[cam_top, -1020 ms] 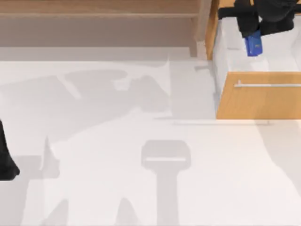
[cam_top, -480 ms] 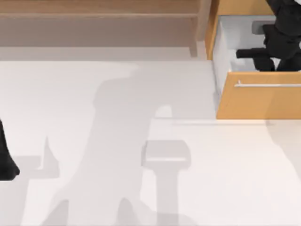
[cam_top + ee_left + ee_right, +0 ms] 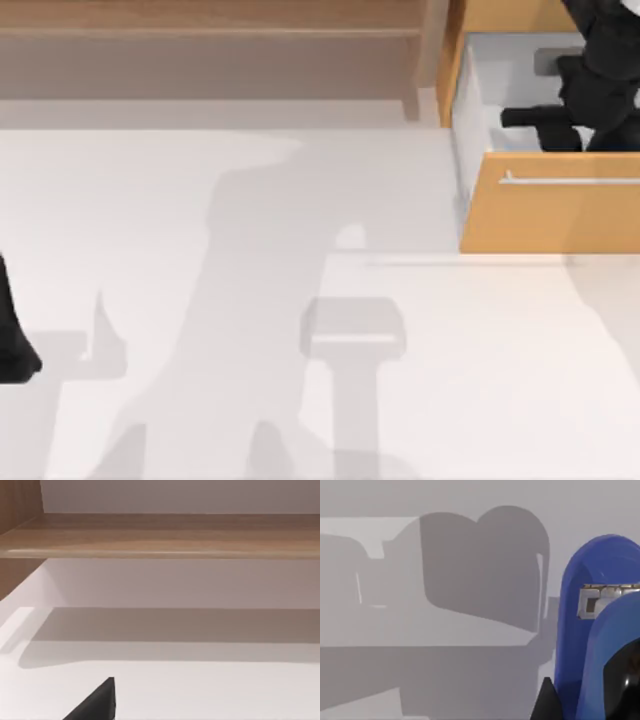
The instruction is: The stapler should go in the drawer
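Blue stapler (image 3: 580, 645) held in right hand (image 3: 555, 125), low inside open drawer (image 3: 550, 215) | release left | left hand (image 3: 15, 350) parked far off, grip cannot tell

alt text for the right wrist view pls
Close-up of the bright-blue stapler at one edge of the frame, its metal staple channel showing, with a black gripper finger beside it. Behind lies a plain white surface crossed by broad grey shadows.

You have a long wooden shelf (image 3: 210, 45) running along the back of the white bench (image 3: 250, 300), well apart from any fingers.
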`<state>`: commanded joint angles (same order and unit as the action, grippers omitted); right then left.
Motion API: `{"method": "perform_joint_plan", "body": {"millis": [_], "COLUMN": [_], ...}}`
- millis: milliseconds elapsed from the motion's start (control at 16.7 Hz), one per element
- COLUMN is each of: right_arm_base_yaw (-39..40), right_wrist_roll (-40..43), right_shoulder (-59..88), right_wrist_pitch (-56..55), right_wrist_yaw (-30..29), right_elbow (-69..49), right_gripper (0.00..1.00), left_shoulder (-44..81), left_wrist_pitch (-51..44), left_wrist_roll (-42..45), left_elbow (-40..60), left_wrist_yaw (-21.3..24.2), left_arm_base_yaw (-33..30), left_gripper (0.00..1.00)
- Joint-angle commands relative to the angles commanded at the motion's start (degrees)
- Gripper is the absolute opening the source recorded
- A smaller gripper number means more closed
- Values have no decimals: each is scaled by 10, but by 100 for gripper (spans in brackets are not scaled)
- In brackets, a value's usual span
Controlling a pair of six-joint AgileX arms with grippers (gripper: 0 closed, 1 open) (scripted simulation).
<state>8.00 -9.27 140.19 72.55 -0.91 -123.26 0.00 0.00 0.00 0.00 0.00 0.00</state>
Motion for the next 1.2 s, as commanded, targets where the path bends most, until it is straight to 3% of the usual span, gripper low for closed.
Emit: {"method": "perform_joint_plan", "body": {"millis": [360, 1140, 1200], "right_arm_base_yaw": [-1, -1, -1], "right_wrist_roll": [0, 0, 0], "right_shoulder": [2, 2, 2], "right_wrist_pitch": [-8, -8, -8], "right_wrist_yaw": [0, 0, 0], "right_elbow": [10, 10, 10], "right_gripper": [0, 98, 100], "left_shoulder": [0, 0, 0], "left_wrist_pitch": [0, 0, 0], "left_wrist_roll": [0, 0, 0], "left_elbow": [0, 0, 0], "left_wrist_yaw": [0, 0, 0], "left_arm_base_yaw": [0, 0, 0], "left_gripper": [100, 100, 100]}}
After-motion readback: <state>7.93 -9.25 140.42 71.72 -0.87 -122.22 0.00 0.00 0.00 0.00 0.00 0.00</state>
